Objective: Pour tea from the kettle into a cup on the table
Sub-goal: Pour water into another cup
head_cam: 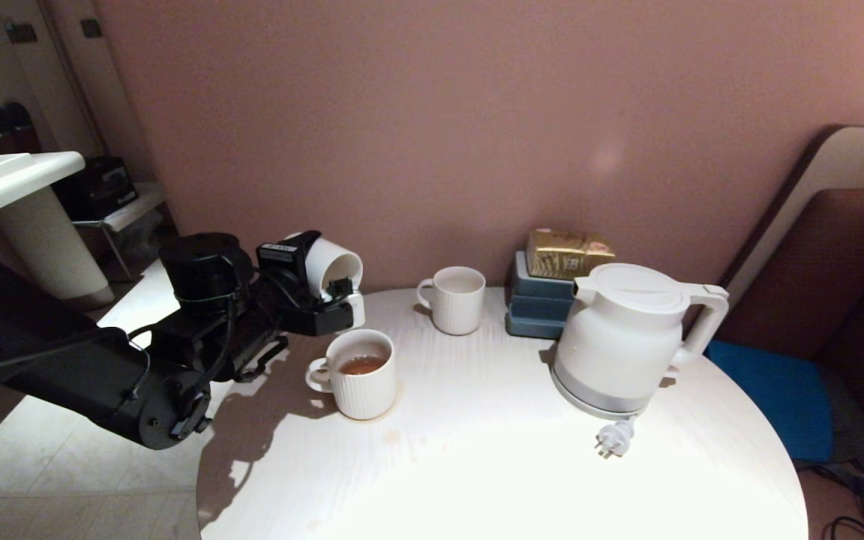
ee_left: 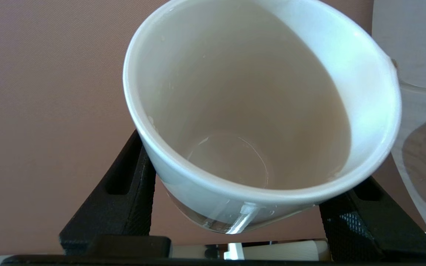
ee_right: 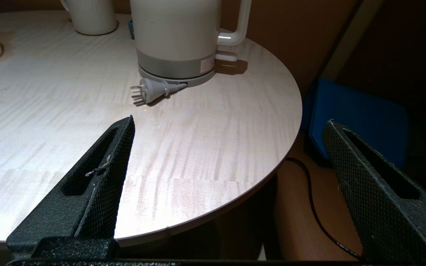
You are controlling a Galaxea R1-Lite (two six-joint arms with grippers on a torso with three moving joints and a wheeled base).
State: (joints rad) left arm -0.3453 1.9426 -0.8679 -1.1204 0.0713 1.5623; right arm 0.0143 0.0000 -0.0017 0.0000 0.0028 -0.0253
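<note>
Cup: the plain white cup (head_cam: pixel 333 270) lies tipped on its side in the left gripper (head_cam: pixel 325 294), mouth toward the kettle, above the near ribbed mug (head_cam: pixel 358 373).
Left fingers: the fingers (ee_left: pixel 124 199) are clamped on the cup's sides; its inside looks drained, a film on the wall.
Tea: amber tea (head_cam: pixel 362 365) sits in the near ribbed mug, probably why the cup hangs over it.
Kettle: the kettle (head_cam: pixel 627 337) stands upright on the bench (head_cam: pixel 477 465), lid on, plug (head_cam: pixel 610 441) loose, well apart from the cup.
Far ribbed mug: the far ribbed mug (head_cam: pixel 456 299) stands by the blue box (head_cam: pixel 537 304).
Right gripper: the right gripper (ee_right: pixel 227 184) hovers at the bench's edge, fingers wide apart, nothing between them, facing the kettle.
Judgement: the pour from the cup seems done.
</note>
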